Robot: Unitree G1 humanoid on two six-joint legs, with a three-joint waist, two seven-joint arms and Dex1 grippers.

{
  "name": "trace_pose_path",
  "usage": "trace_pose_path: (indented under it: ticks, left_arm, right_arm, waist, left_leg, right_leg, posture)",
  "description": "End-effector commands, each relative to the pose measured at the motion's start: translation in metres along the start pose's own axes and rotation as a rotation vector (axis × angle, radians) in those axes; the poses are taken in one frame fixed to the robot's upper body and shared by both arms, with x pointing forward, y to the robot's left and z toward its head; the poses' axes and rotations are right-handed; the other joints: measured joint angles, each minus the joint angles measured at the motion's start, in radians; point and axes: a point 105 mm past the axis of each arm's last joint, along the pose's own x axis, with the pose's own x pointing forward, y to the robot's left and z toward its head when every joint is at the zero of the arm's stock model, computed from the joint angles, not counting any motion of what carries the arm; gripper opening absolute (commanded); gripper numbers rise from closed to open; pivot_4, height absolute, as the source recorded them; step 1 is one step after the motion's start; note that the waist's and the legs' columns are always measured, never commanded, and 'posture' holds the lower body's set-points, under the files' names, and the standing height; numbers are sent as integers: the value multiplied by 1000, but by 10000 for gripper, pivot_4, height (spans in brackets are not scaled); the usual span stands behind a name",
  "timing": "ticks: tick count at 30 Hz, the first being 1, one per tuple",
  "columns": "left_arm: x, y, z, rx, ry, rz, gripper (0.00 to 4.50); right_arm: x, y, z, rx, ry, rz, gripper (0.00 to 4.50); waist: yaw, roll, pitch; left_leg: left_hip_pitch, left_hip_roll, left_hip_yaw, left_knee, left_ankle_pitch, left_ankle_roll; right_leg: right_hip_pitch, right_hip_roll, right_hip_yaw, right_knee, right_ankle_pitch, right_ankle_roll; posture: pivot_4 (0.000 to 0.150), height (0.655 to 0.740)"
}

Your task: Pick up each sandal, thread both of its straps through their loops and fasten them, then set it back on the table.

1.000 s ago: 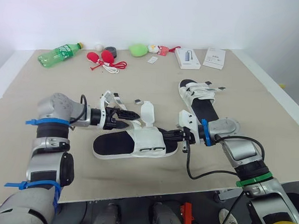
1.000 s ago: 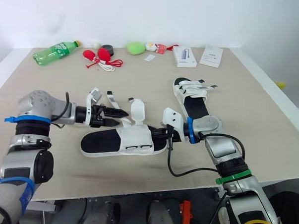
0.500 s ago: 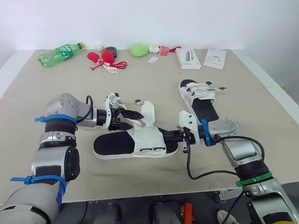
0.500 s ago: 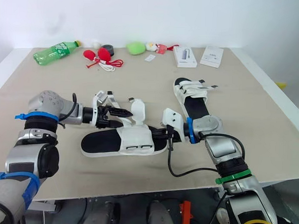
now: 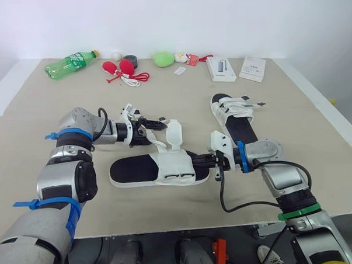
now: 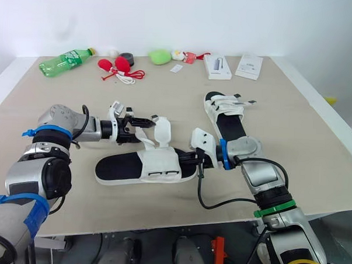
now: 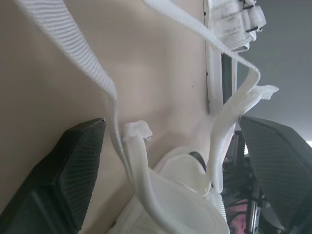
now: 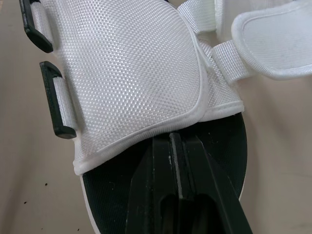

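Head pair high over the bench [image 5: 183, 103]; wrist cameras close in.

From the head, forward and down, both eyes sharing the whole bench top. From the left wrist, along the left hand [image 7: 170, 122], low over the bench, hard by loose straps [image 7: 92, 68]. From the right wrist, along the right hand [image 8: 178, 139], close onto the near sandal [image 8: 131, 68], also shared with both eyes.

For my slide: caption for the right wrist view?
Shut right gripper resting on sandal footbed, tips at its white upper edge.
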Motion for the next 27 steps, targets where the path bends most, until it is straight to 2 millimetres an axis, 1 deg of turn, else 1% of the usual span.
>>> trace_pose_path:
  ticks: [1, 2, 4, 7, 8, 11, 12, 15, 18, 22, 23, 25, 26, 27]
  left_arm:
    - [-3, 1, 8, -12, -42, 8, 31391]
    - [-3, 1, 8, -13, -43, 9, 27712]
    - [-3, 1, 8, -13, -43, 12, 18950]
    - [-4, 3, 10, -8, -54, 18, 2507]
    - [-4, 3, 11, -5, -60, 18, 1140]
    - [-5, -1, 15, 35, -79, 3, 1140]
    - [-6, -4, 17, 84, -87, -4, 1140]
    - [-6, -14, 15, 282, -80, -31, 1140]
    - [-16, -39, 14, 527, -139, -130, 1140]
    - [-27, -55, -1, 975, -193, -134, 1140]
    - [-28, -57, -5, 1040, -198, -141, 1140]
    - [-34, -67, -12, 1268, -252, -156, 1140]
    - [-37, -72, -19, 1491, -276, -155, 1140]
    - [-39, -73, -31, 1683, -264, -169, 1140]
  right_arm:
    - [-4, 1, 8, -44, -12, -6, 0]
    - [-4, 1, 8, -45, -11, -5, 0]
    - [-4, 1, 8, -45, -11, -3, 0]
    - [-4, 2, 8, -46, -10, 0, 0]
    - [-4, 2, 8, -46, -9, 1, 0]
    - [-4, 3, 8, -47, -7, 7, 0]
    - [-4, 3, 8, -48, -6, 8, 0]
    - [-4, 3, 8, -49, -5, 11, 0]
    - [-4, 2, 7, -52, -2, 7, 0]
    - [-3, 2, 6, -51, 2, 9, 0]
    - [-3, 2, 6, -51, 2, 10, 0]
    - [-3, 2, 6, -50, 1, 10, 0]
    - [-3, 1, 6, -49, 1, 11, 0]
    - [-3, 1, 6, -49, 0, 13, 0]
  waist:
    - [0, 0, 0]
    - [0, 0, 0]
    - [0, 0, 0]
    - [0, 0, 0]
    - [0, 0, 0]
    - [0, 0, 0]
    - [0, 0, 0]
    - [0, 0, 0]
    - [-1, 0, 0]
    - [0, 0, 0]
    - [1, 0, 0]
    - [4, 0, 0]
    - [5, 0, 0]
    - [4, 0, 0]
  left_leg:
    - [0, 0, 0, 0, 0, 0]
    - [0, 0, 0, 0, 0, 0]
    - [0, 0, 0, 0, 0, 0]
    - [0, 0, 0, 0, 0, 0]
    - [0, 0, 0, 0, 0, 0]
    - [0, 0, 0, 0, 0, 0]
    - [0, 0, 0, 0, 0, 0]
    - [0, 0, 0, 0, 0, 0]
    - [0, 0, 0, -1, 0, 0]
    - [0, 0, 1, -2, -1, -1]
    - [0, 0, 1, -2, -1, -1]
    - [0, 0, 1, -2, -1, -1]
    - [0, 0, 1, -2, 0, -1]
    - [0, 0, 2, -1, 0, -1]
  right_leg:
    - [0, 0, 0, 0, 0, 0]
    - [0, 0, 0, 0, 0, 0]
    - [0, 0, 0, 0, 0, 0]
    - [0, 0, 0, 0, 0, 0]
    - [0, 0, 0, 0, 0, 0]
    - [0, 0, 0, 0, 0, 0]
    - [0, 0, 0, 0, 0, 0]
    - [0, 0, 0, 0, 0, -1]
    - [0, 0, 1, 0, 3, -5]
    - [-2, 0, 2, 0, 4, -7]
    - [-2, -1, 2, 0, 4, -7]
    - [-1, -1, 2, 0, 4, -7]
    - [-1, -1, 2, 0, 4, -8]
    - [-1, -2, 2, 0, 4, -8]
  posture:
    - [1500, 7400]
    - [1500, 7400]
    - [1500, 7400]
    - [1500, 7400]
    - [1500, 7400]
    - [1500, 7400]
    - [1500, 7400]
    - [1500, 7400]
    - [1500, 7400]
    - [1500, 7400]
    - [1500, 7400]
    - [1500, 7400]
    - [1500, 7400]
    - [1500, 7400]
